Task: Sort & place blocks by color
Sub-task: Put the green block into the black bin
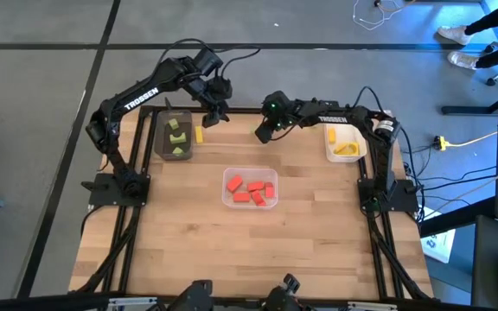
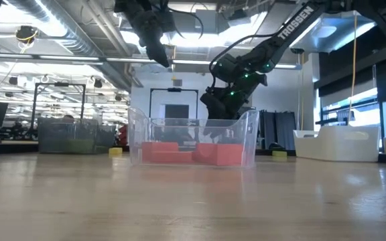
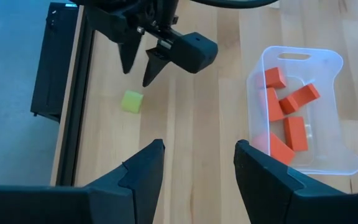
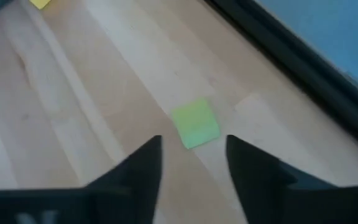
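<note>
Wooden worktop (image 1: 301, 233), far edge: light green block (image 4: 195, 124) lies loose, just ahead of my right gripper (image 4: 193, 163), jaws apart, holding nothing. Best to centre over it, descend squarely, close gently. Left gripper (image 3: 197, 163) waits open nearby.

Five red blocks (image 1: 251, 190) lie jumbled in the clear tray (image 1: 228, 201) at the table's middle. Several light green blocks (image 1: 177, 136) sit in the dark grey tray (image 1: 165, 151); yellow blocks (image 1: 346, 149), perhaps three, fill the white tray (image 1: 330, 155). One yellow block (image 1: 199, 134) lies on bare wood, and one green cube (image 4: 195, 124) lies flat nearby.
</note>
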